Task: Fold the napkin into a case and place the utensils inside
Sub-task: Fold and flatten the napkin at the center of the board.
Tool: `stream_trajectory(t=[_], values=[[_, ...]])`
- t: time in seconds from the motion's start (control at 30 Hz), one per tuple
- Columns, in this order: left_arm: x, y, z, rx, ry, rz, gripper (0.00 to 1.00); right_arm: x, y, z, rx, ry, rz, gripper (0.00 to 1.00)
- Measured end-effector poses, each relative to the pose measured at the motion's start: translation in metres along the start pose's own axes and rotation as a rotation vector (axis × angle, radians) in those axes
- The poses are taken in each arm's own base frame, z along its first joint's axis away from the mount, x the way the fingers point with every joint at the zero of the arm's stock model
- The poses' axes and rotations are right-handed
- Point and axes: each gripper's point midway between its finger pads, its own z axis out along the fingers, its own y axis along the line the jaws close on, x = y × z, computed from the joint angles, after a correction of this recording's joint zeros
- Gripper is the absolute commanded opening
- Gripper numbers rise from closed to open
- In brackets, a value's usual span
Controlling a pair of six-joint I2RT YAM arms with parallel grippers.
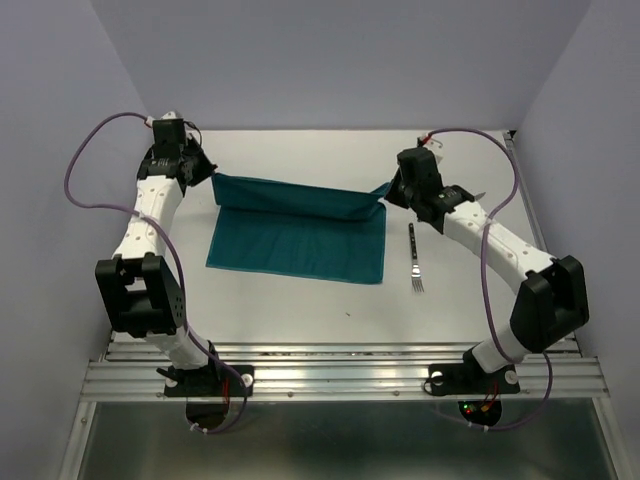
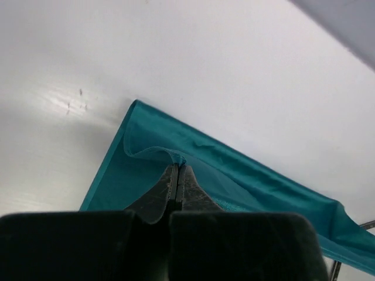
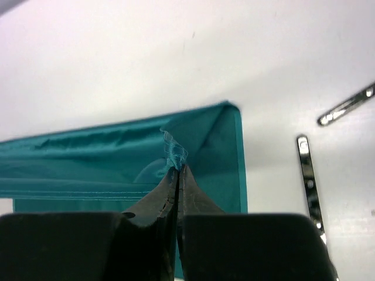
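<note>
Left to right: your left gripper [image 2: 177, 170] has its fingers pressed together on the far left corner of the napkin [image 1: 300, 245]. The napkin lies on the table [image 1: 300, 320] between the arms, its far edge raised and strung between two holds. Pull the corners apart too hard and the cloth may slip free; uneven travel would likely skew the fold. Your right gripper [image 3: 179, 170] pinches the far right corner by only a thin bunch of hem. The fork [image 1: 414, 262] lies just beside the napkin's right edge, with the knife [image 3: 347, 105] beyond it. A low sweep could nudge either.
</note>
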Motion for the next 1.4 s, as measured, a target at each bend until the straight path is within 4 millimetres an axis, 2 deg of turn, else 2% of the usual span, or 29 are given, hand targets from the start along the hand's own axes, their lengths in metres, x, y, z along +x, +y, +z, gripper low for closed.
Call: stream_trajectory(t=[0.1, 0.17, 0.33, 0.47, 0.57, 0.7, 0.8, 0.93, 1.07, 1.13, 1.2, 1.3, 1.4], values=[[-0.020, -0.020, 0.001, 0.060, -0.031, -0.003, 0.00, -0.028, -0.001, 0.023, 0.024, -0.037, 0.021, 0.01], [-0.029, -0.030, 0.007, 0.089, -0.034, -0.005, 0.00, -0.037, -0.002, 0.033, 0.034, -0.043, 0.025, 0.01], [-0.041, -0.040, 0.041, 0.113, -0.020, -0.005, 0.00, -0.065, 0.001, 0.064, 0.050, -0.070, 0.037, 0.01], [-0.039, -0.043, 0.068, 0.120, 0.012, -0.006, 0.00, -0.080, 0.002, 0.077, 0.057, -0.087, 0.048, 0.01], [-0.043, -0.050, 0.078, 0.141, 0.019, -0.005, 0.00, -0.093, 0.002, 0.084, 0.058, -0.102, 0.063, 0.01], [-0.049, -0.060, 0.079, 0.173, 0.014, -0.004, 0.00, -0.106, 0.000, 0.092, 0.065, -0.117, 0.079, 0.01], [-0.053, -0.063, 0.078, 0.187, 0.007, -0.004, 0.00, -0.105, -0.001, 0.093, 0.066, -0.109, 0.080, 0.01], [-0.052, -0.063, 0.077, 0.187, 0.010, -0.003, 0.00, -0.090, -0.006, 0.092, 0.062, -0.076, 0.076, 0.01], [-0.042, -0.059, 0.081, 0.186, 0.026, 0.002, 0.00, -0.048, -0.023, 0.079, 0.057, 0.014, 0.079, 0.01], [-0.025, -0.053, 0.082, 0.174, 0.062, 0.001, 0.00, -0.019, -0.035, 0.064, 0.051, 0.072, 0.087, 0.01], [0.003, -0.038, 0.083, 0.139, 0.120, -0.001, 0.00, -0.003, -0.040, 0.050, 0.036, 0.095, 0.093, 0.01], [0.030, -0.020, 0.078, 0.097, 0.167, -0.003, 0.00, 0.031, -0.045, 0.024, 0.003, 0.142, 0.103, 0.01], [0.048, -0.004, 0.069, 0.053, 0.187, -0.002, 0.00, 0.057, -0.046, 0.008, -0.022, 0.175, 0.106, 0.01]])
